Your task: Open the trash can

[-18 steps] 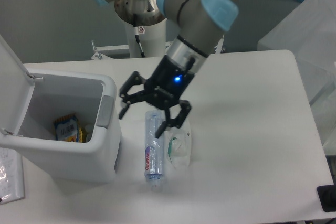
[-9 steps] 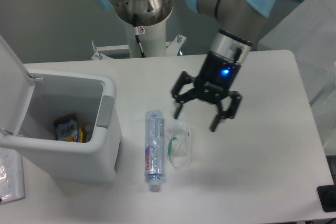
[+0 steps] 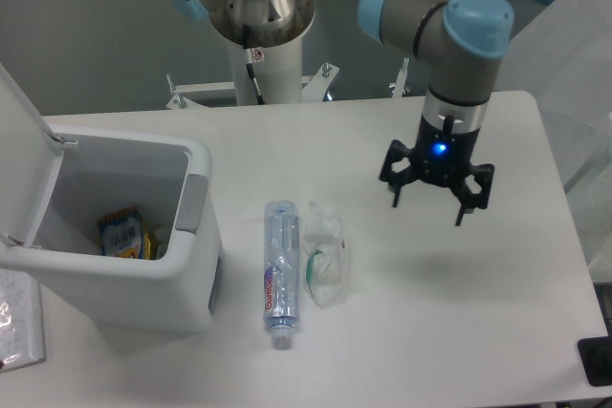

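Observation:
The white trash can (image 3: 182, 284) stands at the left of the table with its lid (image 3: 21, 136) swung up and back, so the inside shows. A yellow packet (image 3: 120, 234) lies at the bottom. The grey push-button tab (image 3: 192, 203) is on its right rim. My gripper (image 3: 432, 200) hangs over the right half of the table, far from the can, fingers spread open and pointing down with nothing between them.
A clear plastic bottle (image 3: 279, 272) lies on the table just right of the can. A crumpled clear wrapper (image 3: 325, 255) sits beside it. The robot's base column (image 3: 263, 35) stands at the back. A translucent box (image 3: 564, 54) is at the far right.
The gripper has swung from above the bottle, next to the can, rightward across the table to the right side. It stays open and empty. The can's lid stays up.

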Available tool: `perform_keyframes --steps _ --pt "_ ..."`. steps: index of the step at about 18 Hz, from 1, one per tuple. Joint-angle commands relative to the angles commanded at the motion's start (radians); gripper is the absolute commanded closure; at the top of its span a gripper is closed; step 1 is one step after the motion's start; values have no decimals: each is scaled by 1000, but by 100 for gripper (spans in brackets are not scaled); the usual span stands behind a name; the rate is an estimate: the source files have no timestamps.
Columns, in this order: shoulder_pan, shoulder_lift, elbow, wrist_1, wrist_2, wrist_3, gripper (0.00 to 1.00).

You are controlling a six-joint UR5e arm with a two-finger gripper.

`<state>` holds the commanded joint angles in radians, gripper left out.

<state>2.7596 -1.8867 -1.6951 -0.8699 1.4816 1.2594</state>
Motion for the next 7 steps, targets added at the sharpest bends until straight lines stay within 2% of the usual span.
perform_keyframes --steps 5,7 --pt "20 -29 58 -1 19 3 0" --pt "25 -40 61 0 40 3 0"
